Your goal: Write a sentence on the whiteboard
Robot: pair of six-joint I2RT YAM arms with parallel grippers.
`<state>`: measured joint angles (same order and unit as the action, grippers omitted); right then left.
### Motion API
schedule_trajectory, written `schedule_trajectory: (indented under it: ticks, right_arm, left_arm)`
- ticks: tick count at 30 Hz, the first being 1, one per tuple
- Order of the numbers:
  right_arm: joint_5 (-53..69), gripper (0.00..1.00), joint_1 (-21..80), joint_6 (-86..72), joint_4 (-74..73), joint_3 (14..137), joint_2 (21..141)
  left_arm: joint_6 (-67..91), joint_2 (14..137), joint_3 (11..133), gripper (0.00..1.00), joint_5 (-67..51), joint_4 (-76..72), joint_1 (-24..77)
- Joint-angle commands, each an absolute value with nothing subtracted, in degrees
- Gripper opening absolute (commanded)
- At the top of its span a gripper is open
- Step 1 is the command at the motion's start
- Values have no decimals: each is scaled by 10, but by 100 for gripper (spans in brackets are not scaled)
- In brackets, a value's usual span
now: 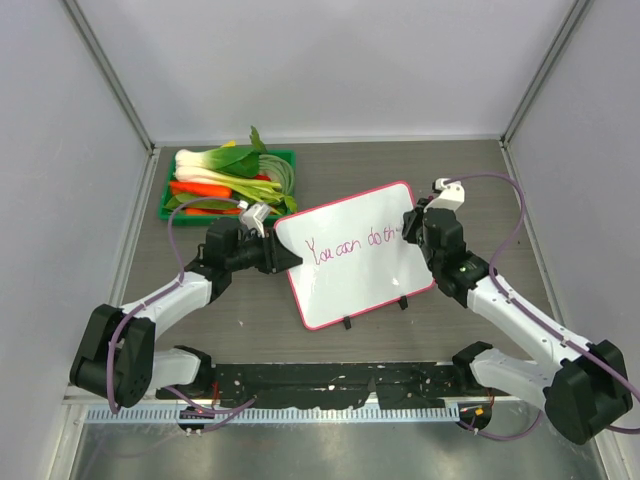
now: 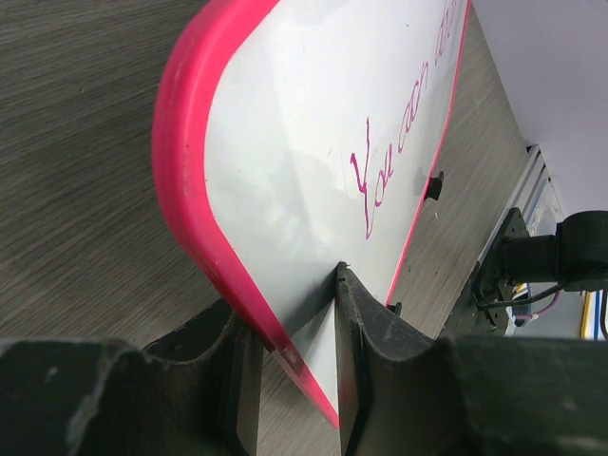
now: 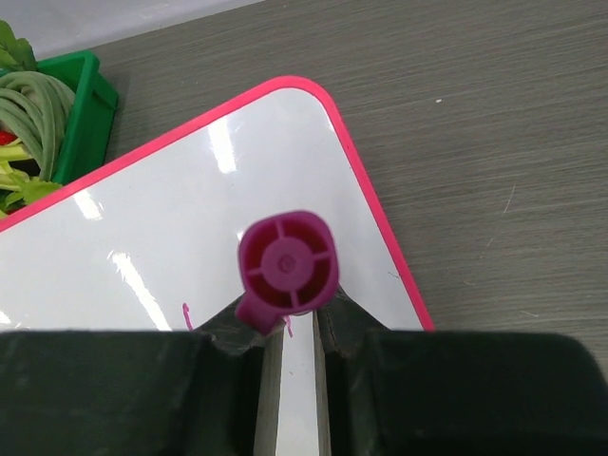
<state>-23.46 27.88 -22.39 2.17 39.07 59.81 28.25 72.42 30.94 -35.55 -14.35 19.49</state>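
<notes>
The whiteboard [image 1: 350,285] with its pink-red frame is held up at a tilt, also in the left wrist view [image 2: 294,123] and right wrist view [image 3: 171,218]. The sentence [image 1: 350,246] in pink-purple cursive reads "You can do" plus the start of another word; its beginning shows in the left wrist view [image 2: 378,180]. My left gripper [image 1: 290,258] [image 2: 293,328] is shut on the board's left edge. My right gripper [image 1: 412,228] [image 3: 288,318] is shut on a pink-purple marker [image 3: 288,262], pointed at the board's right end, tip hidden.
A green tray [image 1: 168,198] of vegetables [image 1: 225,178] stands at the back left, close behind the left gripper; its corner shows in the right wrist view [image 3: 93,104]. The board's two black feet [image 1: 347,323] point toward the near edge. Grey walls enclose the table.
</notes>
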Motion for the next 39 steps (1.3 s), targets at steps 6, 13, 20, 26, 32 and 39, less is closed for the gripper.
schedule_trajectory:
  ticks: [6, 13, 20, 26, 32, 39]
  right_arm:
    - [-222, 1, 276, -229, 4, 358, 564]
    - [-222, 1, 276, -233, 9, 386, 565]
    - [-224, 1, 276, -231, 26, 423, 571]
    - [-239, 1, 276, -222, 42, 442, 605]
    - [-257, 1, 276, -226, 50, 433, 622]
    - [-254, 1, 272, -228, 51, 424, 637]
  left_arm:
    - [178, 744, 290, 0, -229, -108, 188]
    - [178, 744, 291, 0, -229, -108, 188]
    - [178, 744, 291, 0, -229, -109, 188]
    - [178, 744, 290, 0, -229, -108, 188]
    - [178, 744, 291, 0, -229, -109, 188]
    - [178, 743, 291, 0, -229, -108, 188]
